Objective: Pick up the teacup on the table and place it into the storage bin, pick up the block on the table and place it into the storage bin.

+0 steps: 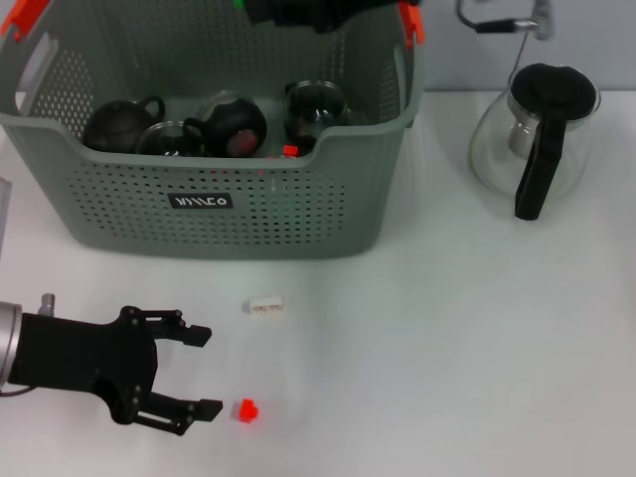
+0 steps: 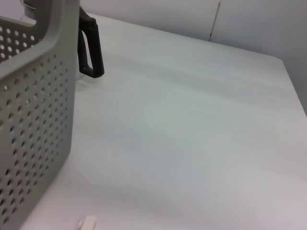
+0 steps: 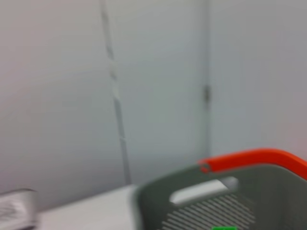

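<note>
The surface (image 1: pixel 457 348) you are working on is white and plain. On it, at the far left, stands the bin (image 1: pixel 298 199): a large grey-green perforated basket with orange handle clips and a small black label on its front wall. Inside it you can see dark round teaware lying close together, namely a dark pot (image 1: pixel 117 124) at the left, a black pot (image 1: pixel 231 121) in the middle and a glass vessel (image 1: pixel 313 107) at the right, with a small red item (image 1: pixel 289 151) against the front wall. No teacup stands on the open surface.

To the right of the bin and well apart from it stands a glass carafe (image 1: pixel 532 134) with a black lid and black handle.

Your left gripper (image 1: pixel 204 373) lies low over the near left part of the surface, its black fingers (image 1: pixel 189 336) spread open and holding nothing. The right arm (image 1: pixel 308 12) shows only as a dark mass above the bin's far rim; you cannot tell how its fingers stand.

The block (image 1: pixel 246 409) is small, bright red and lies on the surface just beyond the tip of the left gripper's nearer finger, apart from it. Between the block and the bin lies a small white part (image 1: pixel 266 307), near the gripper's farther finger. Nothing stands between the open fingers and the block.
</note>
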`<state>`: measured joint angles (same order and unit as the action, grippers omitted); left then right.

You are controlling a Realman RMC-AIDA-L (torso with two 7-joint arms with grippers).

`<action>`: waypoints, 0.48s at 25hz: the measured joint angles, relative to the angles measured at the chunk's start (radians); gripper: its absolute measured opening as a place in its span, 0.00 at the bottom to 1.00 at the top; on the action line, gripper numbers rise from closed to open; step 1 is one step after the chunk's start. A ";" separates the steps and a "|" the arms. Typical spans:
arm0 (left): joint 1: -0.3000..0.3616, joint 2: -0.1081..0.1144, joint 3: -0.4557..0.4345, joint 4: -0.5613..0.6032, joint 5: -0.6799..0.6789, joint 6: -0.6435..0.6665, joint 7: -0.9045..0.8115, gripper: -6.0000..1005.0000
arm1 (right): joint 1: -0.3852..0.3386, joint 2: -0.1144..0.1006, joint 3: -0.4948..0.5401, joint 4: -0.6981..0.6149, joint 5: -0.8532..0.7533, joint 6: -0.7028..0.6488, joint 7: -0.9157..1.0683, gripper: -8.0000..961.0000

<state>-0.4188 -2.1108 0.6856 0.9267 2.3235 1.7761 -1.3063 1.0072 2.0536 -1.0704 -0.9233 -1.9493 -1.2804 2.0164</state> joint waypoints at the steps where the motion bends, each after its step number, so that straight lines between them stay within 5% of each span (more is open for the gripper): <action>1: -0.001 0.000 -0.001 0.000 0.000 0.000 0.000 0.88 | 0.021 0.008 -0.001 0.011 -0.047 0.034 0.017 0.28; 6: -0.006 0.000 -0.002 0.000 0.000 0.005 -0.002 0.88 | 0.082 0.041 -0.027 0.032 -0.223 0.137 0.096 0.29; 12: -0.011 0.003 -0.002 0.002 -0.001 0.005 -0.005 0.88 | 0.064 0.042 -0.095 0.026 -0.237 0.224 0.106 0.36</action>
<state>-0.4293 -2.1081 0.6839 0.9287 2.3223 1.7812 -1.3115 1.0715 2.0958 -1.1656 -0.8971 -2.1861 -1.0566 2.1222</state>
